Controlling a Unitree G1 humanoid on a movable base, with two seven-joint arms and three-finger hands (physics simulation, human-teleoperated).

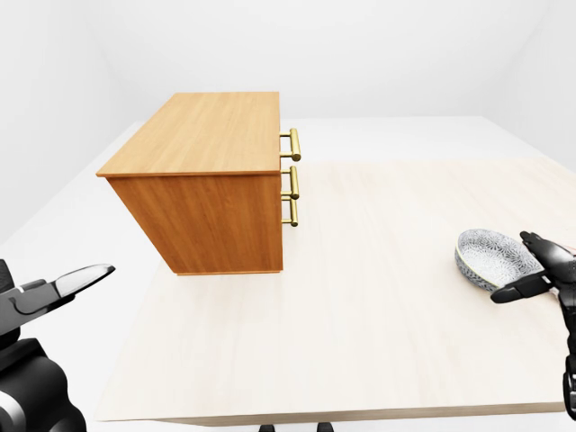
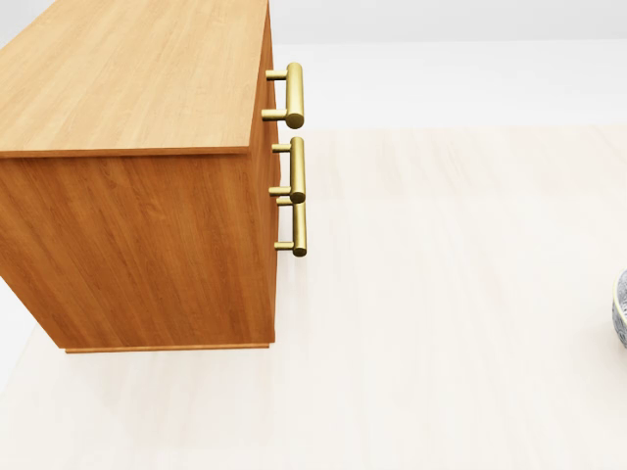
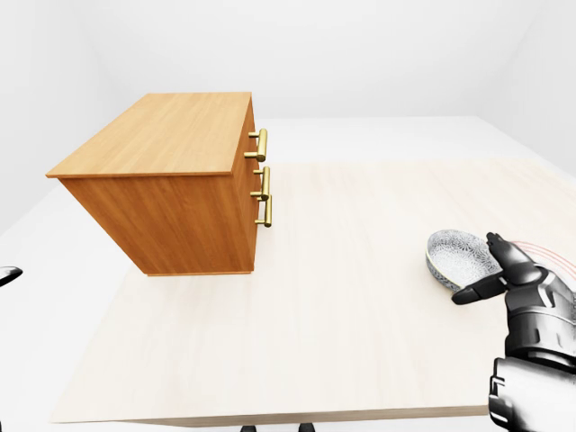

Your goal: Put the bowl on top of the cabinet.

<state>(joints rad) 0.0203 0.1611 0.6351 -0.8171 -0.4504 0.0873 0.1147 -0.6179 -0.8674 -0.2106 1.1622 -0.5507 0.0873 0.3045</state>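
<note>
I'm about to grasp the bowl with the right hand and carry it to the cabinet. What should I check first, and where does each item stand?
1. Right hand beside the bowl: ok, it stands at the bowl's right rim.
2. Fingers closed round the bowl: not ok, they are open.
3. Fingers touching the rim: cannot tell.
4. Cabinet top free for the bowl: ok, nothing shows on it.
5. Table between bowl and cabinet: ok, nothing lies there.
6. Left hand out of the way: ok, low at the left edge of the left-eye view.
</note>
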